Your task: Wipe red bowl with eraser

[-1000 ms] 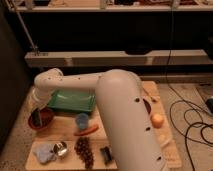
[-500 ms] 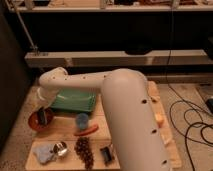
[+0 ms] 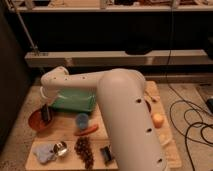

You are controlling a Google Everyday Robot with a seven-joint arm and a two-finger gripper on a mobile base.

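The red bowl point(image 3: 36, 121) sits at the table's point(image 3: 65, 129) nine-o'clock edge, and the gripper point(image 3: 46, 114) hangs over the bowl's three-o'clock rim with the eraser point(image 3: 46, 116) at its tip — a slim dark block standing upright, its lower end down at the bowl's inside. The fingers are clamped on the eraser. At the bowl's three o'clock stands a blue cup point(image 3: 82, 120), a green tray point(image 3: 75, 100) lies at about one o'clock, and a small metal cup point(image 3: 60, 148) sits toward five.
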